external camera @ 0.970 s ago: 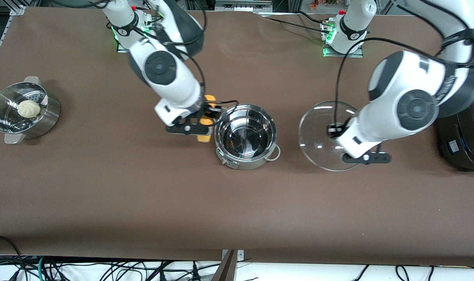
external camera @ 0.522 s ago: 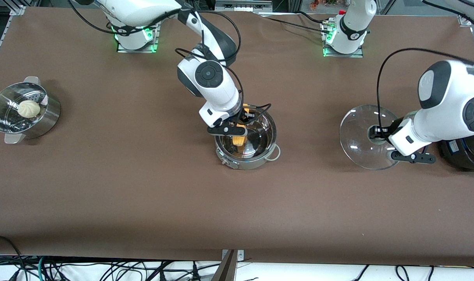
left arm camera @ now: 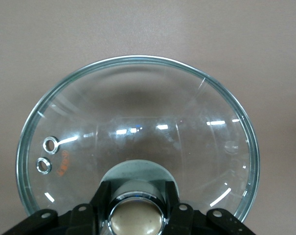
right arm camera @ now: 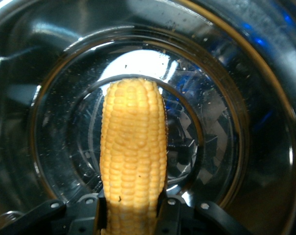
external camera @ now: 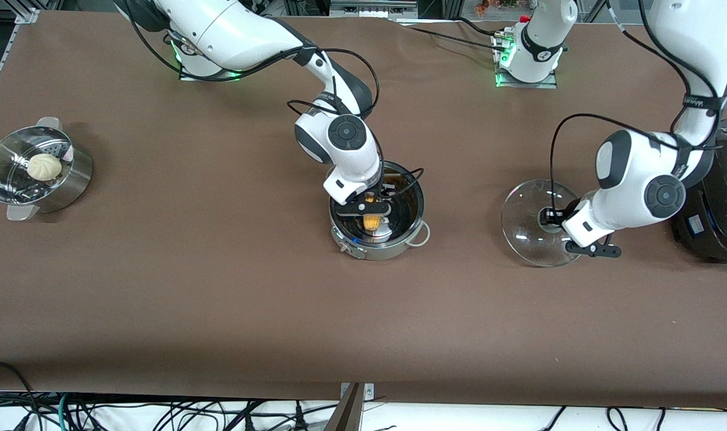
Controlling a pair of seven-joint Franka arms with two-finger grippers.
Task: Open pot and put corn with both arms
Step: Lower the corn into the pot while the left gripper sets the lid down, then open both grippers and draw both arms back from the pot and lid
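The shiny steel pot [external camera: 399, 242] stands open mid-table. My right gripper [external camera: 370, 211] is down inside the pot, shut on the yellow corn [external camera: 372, 222]. In the right wrist view the corn [right arm camera: 133, 156] hangs between my fingers just above the pot's bottom [right arm camera: 216, 147]. My left gripper [external camera: 556, 220] is shut on the brass-coloured knob [left arm camera: 137, 219] of the clear glass lid [external camera: 528, 230]. It holds the lid tilted over the table toward the left arm's end, beside the pot. The lid [left arm camera: 138, 127] fills the left wrist view.
A perforated steamer pan [external camera: 70, 179] with a pale bun [external camera: 44, 166] sits at the right arm's end. A big black cooker [external camera: 720, 203] stands at the left arm's end, close to the lid.
My right gripper has carried the corn from beside the pot over its rim and down into it. My left gripper has moved the lid toward the cooker, then back a little and lower.
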